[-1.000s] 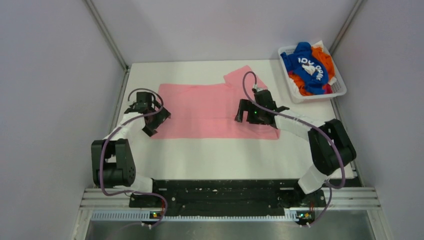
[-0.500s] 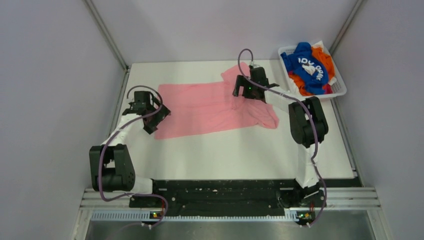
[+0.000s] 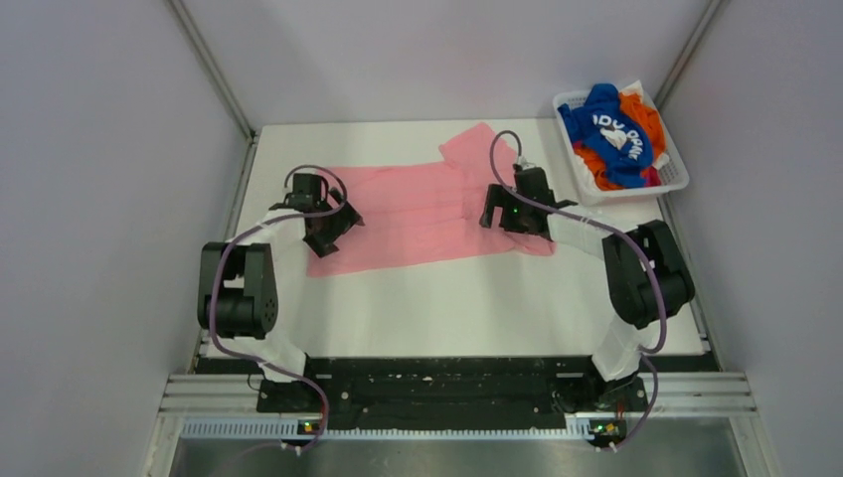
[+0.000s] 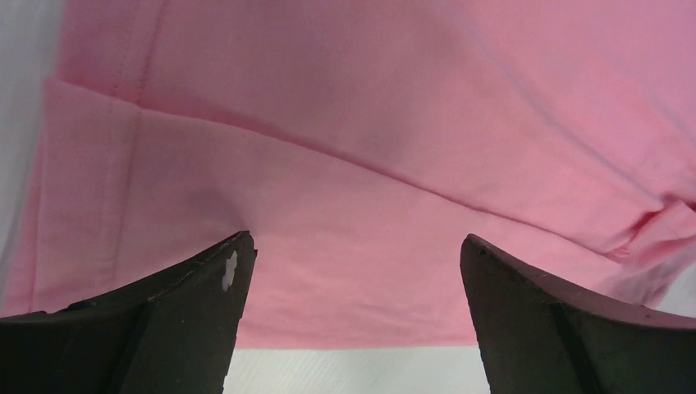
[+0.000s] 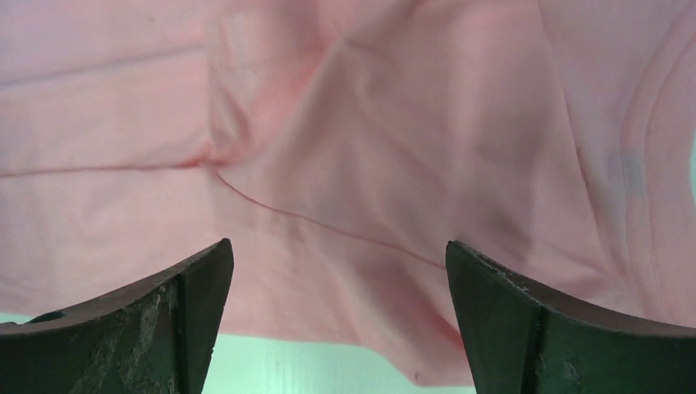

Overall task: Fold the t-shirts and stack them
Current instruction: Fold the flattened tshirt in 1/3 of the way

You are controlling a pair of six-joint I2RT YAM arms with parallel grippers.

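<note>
- A white tabletop (image 3: pixel 447 308) boxed in by pale grey walls carries the work, and a white plastic slatted basket (image 3: pixel 679 177) sits at its far right corner
- Inside that basket a royal blue t-shirt with white lettering (image 3: pixel 608 134) lies bunched over an orange t-shirt (image 3: pixel 646 111)
- Left of the basket, a plain light pink t-shirt (image 3: pixel 418 214) lies spread on the table, partly doubled over and rumpled at the end nearer the basket
- The right gripper (image 3: pixel 509 219) hangs over the pink shirt's end nearer the basket, jaws spread wide with nothing between them
- The left gripper (image 3: pixel 328 229) hangs over the end farthest from the basket, jaws likewise parted and empty
- The pink cloth looks thin, light and limp, so it will likely sag and crease; pinching hemmed edges or corners at both ends, through all layers, seems wisest
</note>
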